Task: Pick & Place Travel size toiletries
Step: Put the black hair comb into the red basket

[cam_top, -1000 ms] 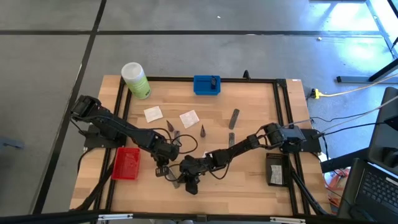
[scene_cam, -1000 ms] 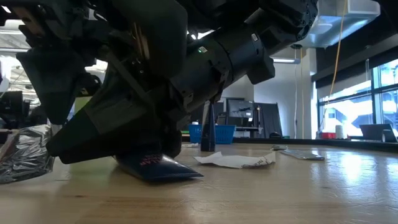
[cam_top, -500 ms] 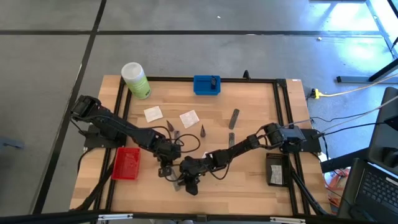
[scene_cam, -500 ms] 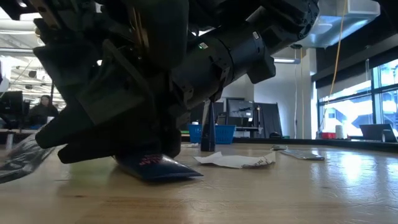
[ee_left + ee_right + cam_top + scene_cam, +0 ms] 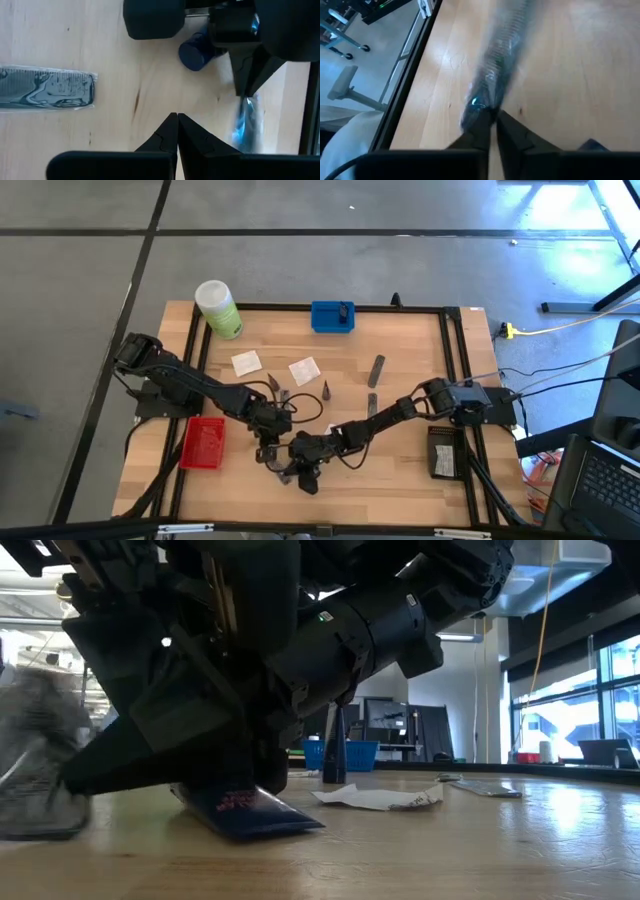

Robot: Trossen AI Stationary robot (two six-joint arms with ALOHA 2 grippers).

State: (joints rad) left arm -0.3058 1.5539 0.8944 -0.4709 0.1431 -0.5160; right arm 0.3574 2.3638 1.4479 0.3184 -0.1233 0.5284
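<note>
Wooden table [image 5: 400, 480] framed by black rails; grey floor beyond. Clear packet [image 5: 495, 65] pinched in right gripper [image 5: 492, 117] at near centre. Left gripper [image 5: 177, 120] closed, empty, beside navy tube [image 5: 195, 52].

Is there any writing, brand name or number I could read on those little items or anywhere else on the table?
Dark navy tube: small pinkish print on its side, too small and blurred to read.
Clear packet: no lettering can be made out.
White sachets: too small to show any print.
Nothing else carries readable text.
</note>
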